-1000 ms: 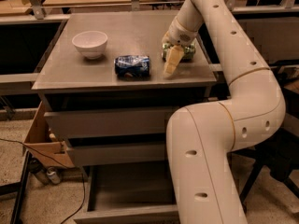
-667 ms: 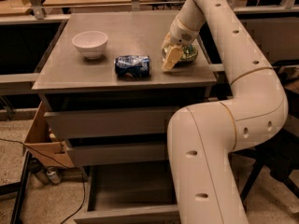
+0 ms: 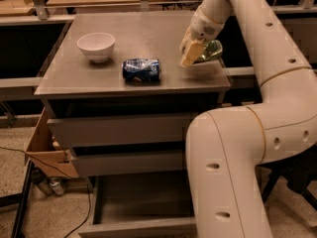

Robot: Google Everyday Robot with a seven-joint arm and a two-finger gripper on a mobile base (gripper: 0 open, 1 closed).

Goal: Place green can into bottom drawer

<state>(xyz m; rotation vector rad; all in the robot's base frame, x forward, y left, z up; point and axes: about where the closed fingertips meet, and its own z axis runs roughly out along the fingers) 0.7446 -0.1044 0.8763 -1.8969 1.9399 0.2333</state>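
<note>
The green can (image 3: pixel 212 50) is held in my gripper (image 3: pixel 199 55) near the right edge of the cabinet top (image 3: pixel 148 33), just above its surface. One pale finger (image 3: pixel 190 55) shows in front of the can and hides its left part. The bottom drawer (image 3: pixel 143 205) stands pulled open below, with my arm in front of its right side. The two shallower drawers above it are shut.
A white bowl (image 3: pixel 96 45) stands at the left of the cabinet top. A blue-and-white can (image 3: pixel 141 69) lies on its side near the front middle. A cardboard box (image 3: pixel 45 148) and bottles (image 3: pixel 49 185) sit on the floor at the left.
My gripper has risen a little and shifted slightly right, and the green can has gone with it. The bowl and the blue-and-white can have not moved.
</note>
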